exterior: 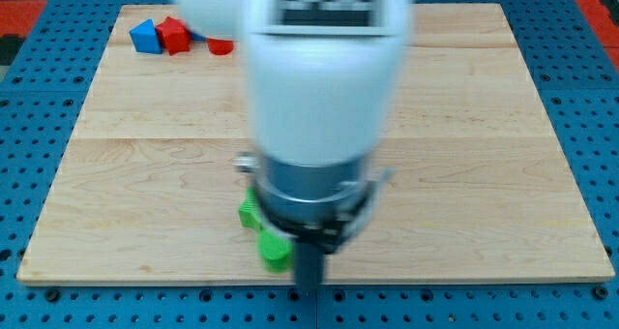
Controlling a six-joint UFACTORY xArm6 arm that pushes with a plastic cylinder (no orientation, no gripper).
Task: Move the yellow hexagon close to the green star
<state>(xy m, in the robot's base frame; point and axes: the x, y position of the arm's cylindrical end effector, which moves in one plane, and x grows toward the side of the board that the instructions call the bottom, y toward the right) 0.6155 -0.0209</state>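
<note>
The pale wooden board [484, 126] looks smooth and matt, with faint grain and seams between its planks, and it lies on a blue perforated surface [590, 39] with a dull finish. The white arm housing [319, 87] looks like smooth, slightly glossy plastic above a grey metallic collar [309, 186]. The small green block [274, 249], at about seven o'clock from that collar, and the blue block [145, 36] and red block [175, 34] look like matt, evenly coloured solids.

Upright rod, my tip [307, 292] low

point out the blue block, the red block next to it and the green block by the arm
blue block [144, 36], camera view, middle of its top face
red block [175, 34], camera view, middle of its visible body
green block [274, 249], camera view, its lower part left of the rod
</note>
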